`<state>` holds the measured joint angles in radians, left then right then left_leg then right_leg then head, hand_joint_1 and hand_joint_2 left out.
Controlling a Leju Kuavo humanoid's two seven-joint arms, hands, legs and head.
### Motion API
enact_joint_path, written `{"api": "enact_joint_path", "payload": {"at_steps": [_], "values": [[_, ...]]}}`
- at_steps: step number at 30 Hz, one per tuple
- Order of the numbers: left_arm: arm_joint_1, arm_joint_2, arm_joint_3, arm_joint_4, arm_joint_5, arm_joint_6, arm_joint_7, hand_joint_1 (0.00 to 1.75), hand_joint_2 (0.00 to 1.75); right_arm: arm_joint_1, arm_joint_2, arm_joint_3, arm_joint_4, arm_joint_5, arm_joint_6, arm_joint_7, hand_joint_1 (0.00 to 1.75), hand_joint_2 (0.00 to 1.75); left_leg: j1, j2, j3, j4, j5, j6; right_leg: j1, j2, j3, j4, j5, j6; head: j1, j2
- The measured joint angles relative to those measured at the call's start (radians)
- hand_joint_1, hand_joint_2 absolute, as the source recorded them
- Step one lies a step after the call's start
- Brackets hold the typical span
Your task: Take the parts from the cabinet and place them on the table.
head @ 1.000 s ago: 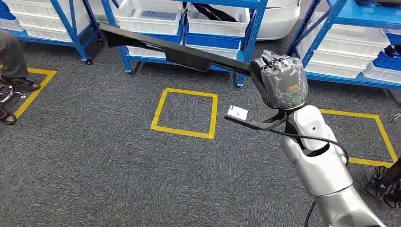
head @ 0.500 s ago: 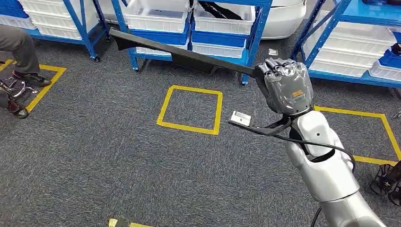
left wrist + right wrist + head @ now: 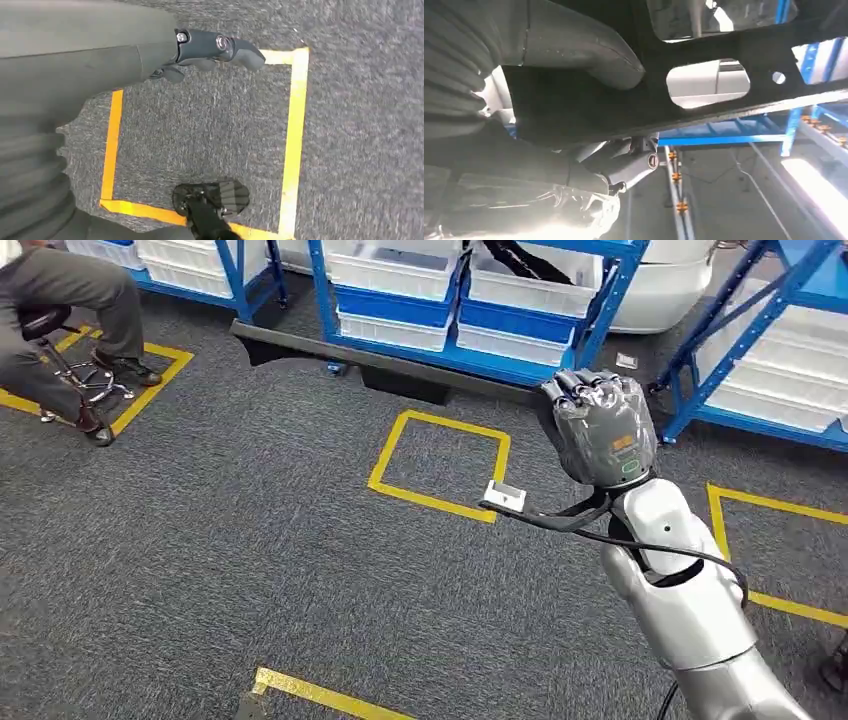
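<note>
My right hand point(image 3: 600, 425) is raised in front of me in the head view and grips one end of a long, flat black part point(image 3: 380, 365). The part reaches out level to the left, above the carpet and in front of the blue shelves. In the right wrist view the black part point(image 3: 704, 55), with cut-out holes in it, lies across the thick grey thumb point(image 3: 574, 45). My left hand point(image 3: 200, 50) hangs over the carpet in the left wrist view; its fingers are apart and hold nothing.
Blue shelving point(image 3: 600, 300) with white bins point(image 3: 400, 270) stands ahead, and more bins point(image 3: 770, 390) at the right. Yellow tape squares point(image 3: 440, 460) mark the grey carpet. A person sits on a stool point(image 3: 70, 300) at the far left. A small white block point(image 3: 505, 497) sits on the end of a black bracket on my right wrist.
The camera has turned left: shelves and floor squares shifted right, and the seated person came further into view. My right hand still holds the black part the same way.
</note>
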<state>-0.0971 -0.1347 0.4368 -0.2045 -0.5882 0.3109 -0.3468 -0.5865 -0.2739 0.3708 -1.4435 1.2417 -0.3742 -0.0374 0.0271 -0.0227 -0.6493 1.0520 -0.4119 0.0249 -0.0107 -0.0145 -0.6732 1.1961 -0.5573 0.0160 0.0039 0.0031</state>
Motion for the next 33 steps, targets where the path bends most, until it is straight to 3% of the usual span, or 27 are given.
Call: {"api": "enact_joint_path", "payload": {"at_steps": [2,3,4,5,6,7,8,11,12,13,14,15,16,17,18,19,21,22,23,24,26,27,28,29,30,32,33], "values": [[0.0,0.0,0.0,0.0,0.0,0.0,0.0,0.0,1.75,0.001,0.0,0.002,0.001,0.001,0.003,0.0,1.75,1.75,-0.004,-0.02,-0.011,0.0,0.007,0.005,0.003,0.009,-0.064,0.145,-0.05,0.001,-0.002,0.0],[0.001,-0.001,0.0,0.0,0.001,0.0,0.0,0.0,1.75,0.001,-0.001,0.002,0.002,0.002,0.008,0.0,1.75,1.75,-0.006,-0.031,-0.013,-0.001,0.011,0.006,0.005,0.012,-0.063,0.148,-0.047,0.005,-0.003,0.0],[0.001,0.0,0.0,0.0,0.001,0.0,0.0,0.0,1.75,0.0,-0.001,0.002,0.003,0.003,0.008,0.0,1.75,1.75,-0.008,-0.044,-0.016,-0.001,0.016,0.006,0.008,0.014,-0.032,0.103,-0.027,0.006,0.002,0.0],[0.001,-0.001,0.0,0.0,0.002,0.0,0.0,0.0,1.75,-0.003,-0.001,0.002,0.004,0.003,0.008,0.0,1.75,1.75,-0.012,-0.057,-0.017,-0.002,0.02,0.003,0.011,0.018,0.017,0.014,0.004,0.004,0.001,0.0],[0.001,-0.001,0.0,0.0,0.002,0.0,0.0,0.0,1.75,-0.007,-0.001,0.003,0.004,0.003,0.008,0.0,1.75,1.75,-0.017,-0.068,-0.018,-0.003,0.024,0.002,0.02,0.036,0.065,-0.079,0.031,-0.006,0.003,0.0],[0.001,-0.007,0.0,0.0,0.002,0.001,0.0,0.0,1.75,-0.016,0.0,0.002,0.004,0.003,0.008,0.0,1.75,1.75,-0.01,-0.076,-0.021,-0.003,0.03,0.003,0.025,0.079,0.118,-0.17,0.052,-0.032,0.002,0.0],[-0.001,-0.008,0.001,0.0,0.002,0.001,0.001,0.0,1.75,-0.018,0.001,0.002,0.003,0.003,0.008,0.0,1.75,1.75,-0.019,-0.087,-0.026,-0.004,0.034,-0.007,0.028,0.088,0.115,-0.178,0.057,-0.039,-0.004,0.0],[0.002,-0.012,0.0,0.0,0.002,0.001,0.002,0.0,1.75,-0.033,0.004,0.003,0.005,0.005,0.009,0.001,1.75,1.75,-0.01,-0.12,-0.03,-0.018,0.049,-0.028,0.036,0.06,0.114,-0.185,0.066,-0.051,0.004,0.0],[0.003,-0.01,0.0,0.0,0.002,0.001,0.003,0.0,1.75,-0.033,0.006,0.003,0.005,0.006,0.009,0.001,1.75,1.75,-0.018,-0.126,-0.03,-0.024,0.055,-0.036,0.016,0.044,0.132,-0.21,0.084,-0.05,0.003,0.0],[0.005,-0.009,0.0,0.0,0.002,0.001,0.004,0.0,1.75,-0.032,0.012,0.005,0.006,0.006,0.011,0.001,1.75,1.75,-0.019,-0.067,-0.04,-0.004,0.037,-0.033,-0.005,0.03,0.139,-0.225,0.099,-0.044,-0.002,0.0],[0.005,-0.008,0.0,0.0,0.0,0.0,0.005,0.0,1.75,-0.034,0.011,0.006,0.006,0.008,0.013,0.001,1.75,1.75,-0.018,-0.023,-0.059,0.044,-0.005,-0.035,-0.005,0.02,0.139,-0.231,0.106,-0.059,-0.005,0.0],[0.004,-0.008,0.0,0.0,0.0,-0.003,0.005,0.0,1.75,-0.033,0.013,0.006,0.008,0.009,0.016,0.002,1.75,1.75,-0.014,0.001,-0.089,0.119,-0.048,-0.041,-0.003,0.006,0.139,-0.231,0.107,-0.059,-0.003,0.0],[0.004,-0.005,0.0,0.0,0.0,-0.003,0.006,0.0,1.75,-0.032,0.013,0.008,0.01,0.011,0.019,0.002,1.75,1.75,-0.01,0.011,-0.122,0.196,-0.084,-0.048,-0.001,-0.007,0.138,-0.231,0.107,-0.059,-0.005,0.0],[0.004,-0.005,0.0,0.0,0.0,-0.003,0.006,0.0,1.75,-0.032,0.013,0.01,0.013,0.012,0.02,0.002,1.75,1.75,-0.006,0.014,-0.149,0.26,-0.107,-0.056,-0.001,-0.019,0.136,-0.23,0.108,-0.059,-0.003,0.0],[0.006,-0.003,0.0,0.0,0.0,-0.003,0.007,0.0,1.75,-0.029,0.014,0.012,0.016,0.014,0.02,0.002,1.75,1.75,0.0,0.017,-0.155,0.28,-0.106,-0.063,-0.001,-0.032,0.135,-0.23,0.108,-0.058,-0.004,0.0],[0.006,-0.001,0.0,0.0,0.0,-0.003,0.007,0.0,1.75,-0.027,0.017,0.015,0.019,0.016,0.02,0.002,1.75,1.75,0.007,0.022,-0.132,0.244,-0.085,-0.073,-0.003,-0.044,0.134,-0.229,0.107,-0.057,-0.004,0.0],[0.006,0.003,0.001,0.0,0.0,-0.003,0.006,0.0,1.75,-0.028,0.021,0.02,0.024,0.019,0.02,0.003,1.75,1.75,0.019,0.046,-0.038,0.088,-0.019,-0.089,-0.01,-0.063,0.132,-0.215,0.099,-0.044,-0.004,0.0],[0.005,0.003,0.0,0.0,0.0,-0.003,0.006,0.0,1.75,-0.029,0.022,0.02,0.026,0.019,0.02,0.003,1.75,1.75,0.025,0.089,0.011,0.01,-0.001,-0.099,-0.007,-0.071,0.129,-0.199,0.089,-0.03,-0.005,0.0],[0.004,-0.007,0.0,0.0,0.0,-0.003,0.006,0.0,1.75,-0.032,0.02,0.019,0.026,0.019,0.02,0.004,1.75,1.75,0.021,0.102,0.005,0.013,-0.006,-0.088,0.014,-0.079,0.112,-0.181,0.076,-0.016,-0.01,0.0],[0.003,-0.002,0.001,-0.001,0.002,-0.001,0.007,0.0,1.75,-0.036,0.018,0.018,0.027,0.018,0.021,0.005,1.75,1.75,0.016,0.081,-0.004,0.019,-0.005,-0.067,0.01,-0.085,0.119,-0.177,0.076,-0.011,0.004,0.0],[0.003,-0.001,0.001,-0.001,0.002,-0.001,0.007,0.0,1.75,-0.045,0.019,0.019,0.029,0.016,0.025,0.006,1.75,1.75,0.005,0.062,-0.014,0.018,0.001,-0.048,0.02,-0.102,0.115,-0.182,0.081,0.003,0.003,0.0],[0.003,-0.001,0.001,-0.001,0.002,-0.001,0.008,0.0,1.75,-0.049,0.019,0.018,0.031,0.014,0.032,0.006,1.75,1.75,0.002,0.048,-0.014,0.011,0.006,-0.035,0.017,-0.115,0.116,-0.182,0.078,0.011,0.003,0.0],[0.005,-0.001,0.001,-0.001,0.002,-0.001,0.009,0.0,1.75,-0.052,0.015,0.016,0.033,0.014,0.036,0.006,1.75,1.75,0.007,0.039,-0.011,0.002,0.013,-0.023,0.006,-0.081,0.104,-0.166,0.064,0.016,0.005,0.0],[0.005,0.0,0.002,-0.001,0.001,0.0,0.009,0.0,1.75,-0.055,0.015,0.015,0.034,0.013,0.041,0.005,1.75,1.75,0.007,0.03,-0.014,-0.003,0.021,-0.012,0.0,-0.031,0.081,-0.119,0.032,0.011,0.005,0.0],[0.003,0.0,0.002,-0.001,0.001,0.0,0.009,0.0,1.75,-0.057,0.011,0.014,0.036,0.012,0.043,0.005,1.75,1.75,0.008,0.024,-0.018,-0.006,0.024,-0.007,-0.002,-0.009,0.051,-0.057,0.002,0.008,0.008,0.0],[0.004,-0.002,0.002,-0.001,0.001,0.0,0.009,0.0,1.75,-0.057,0.005,0.011,0.043,0.008,0.051,0.002,1.75,1.75,0.007,-0.005,-0.027,-0.006,0.029,-0.003,-0.004,0.008,-0.028,0.107,-0.059,0.01,0.01,0.0],[0.006,-0.003,0.002,-0.001,0.001,0.0,0.009,0.0,1.75,-0.057,0.005,0.011,0.046,0.008,0.053,0.002,1.75,1.75,0.006,-0.017,-0.03,-0.006,0.033,-0.004,-0.003,0.011,-0.041,0.136,-0.062,0.015,0.009,0.0]]}}
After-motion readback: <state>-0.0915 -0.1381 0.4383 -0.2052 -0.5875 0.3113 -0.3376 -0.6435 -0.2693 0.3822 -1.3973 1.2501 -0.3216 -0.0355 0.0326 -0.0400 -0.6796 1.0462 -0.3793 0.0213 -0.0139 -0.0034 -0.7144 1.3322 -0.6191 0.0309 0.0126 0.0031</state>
